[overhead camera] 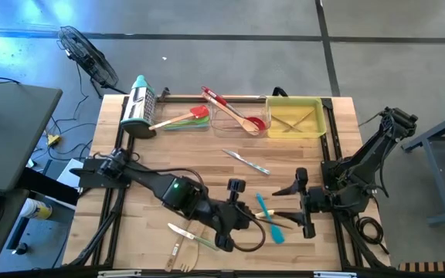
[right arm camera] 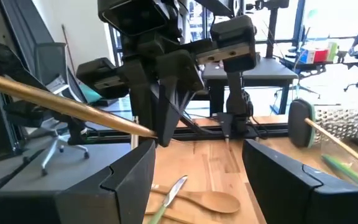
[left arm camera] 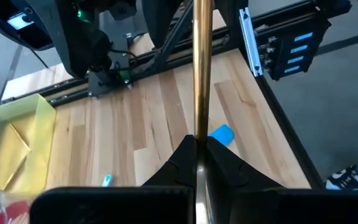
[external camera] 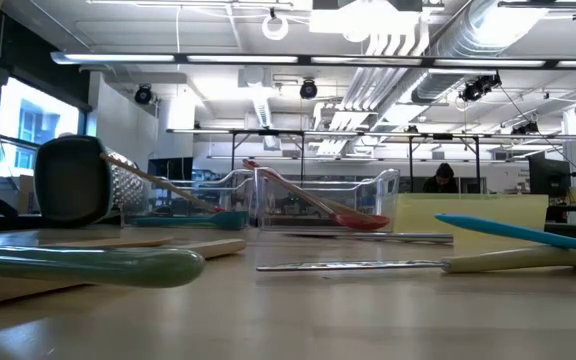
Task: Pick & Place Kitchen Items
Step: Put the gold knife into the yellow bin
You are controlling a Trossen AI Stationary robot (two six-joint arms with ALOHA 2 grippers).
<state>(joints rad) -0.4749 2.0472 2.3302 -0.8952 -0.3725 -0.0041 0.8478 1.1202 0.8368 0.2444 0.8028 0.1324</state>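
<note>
Over the near right part of the table (overhead camera: 168, 166), a slim wooden utensil handle (left arm camera: 202, 74) is clamped between the fingers of the left gripper (left arm camera: 201, 142), which is clenched tight on it. The handle sticks out from the jaws towards the right arm. Its working end is hidden behind the gripper, so I cannot tell whether it is a spoon or a fork.

Just beside it on the table lies a blue spatula (overhead camera: 269, 218), and a small knife (overhead camera: 246, 161) lies near the middle. A wooden spoon (right arm camera: 210, 200) and other pale utensils lie along the near edge.

The right gripper (right arm camera: 199, 149) waits close to the right edge. Its fingers are spread wide with nothing between them, and they face the held handle.

Along the far edge stand a yellow tray (overhead camera: 319, 116) with wooden utensils in it and a clear tray (overhead camera: 221, 122) with a red spatula and a wooden spoon. A steel grater (overhead camera: 139, 106) stands near the far left corner, with a green and a red spatula beside it.

The step in hand looks like the carry phase of one pick: the utensil is gripped, but not yet placed. The open right jaws in line with the handle suggest a handover. That would need the handle centred between the right fingers before they close, and the left grip let go only after that. Otherwise the left arm must swing to a tray at the far edge and lower the utensil inside it without catching the rim.
</note>
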